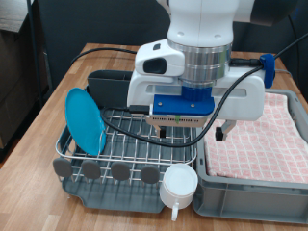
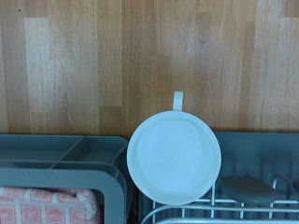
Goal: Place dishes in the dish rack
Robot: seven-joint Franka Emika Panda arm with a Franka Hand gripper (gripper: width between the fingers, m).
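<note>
The round bright-blue plate [image 1: 85, 120] stands on edge in the silver wire dish rack [image 1: 135, 144], at the exterior view's left. The small white cup [image 1: 178, 185] rests at the rack's front corner by the grey crate, its handle pointing outward. In the wrist view the cup [image 2: 174, 157] fills the middle as a white disc, with the rack's wires [image 2: 234, 211] beside it. My gripper [image 1: 192, 130] hangs above the rack, higher than the cup and apart from it, with nothing seen between its fingers. Two dark fingers show. The wooden spoon is out of view.
A grey crate lined with pink checked cloth [image 1: 260, 135] stands against the rack on the exterior view's right. Round grey discs [image 1: 106, 170] line the rack's front edge. A black cable loops around the arm. Wooden tabletop [image 2: 149, 56] lies beyond the cup.
</note>
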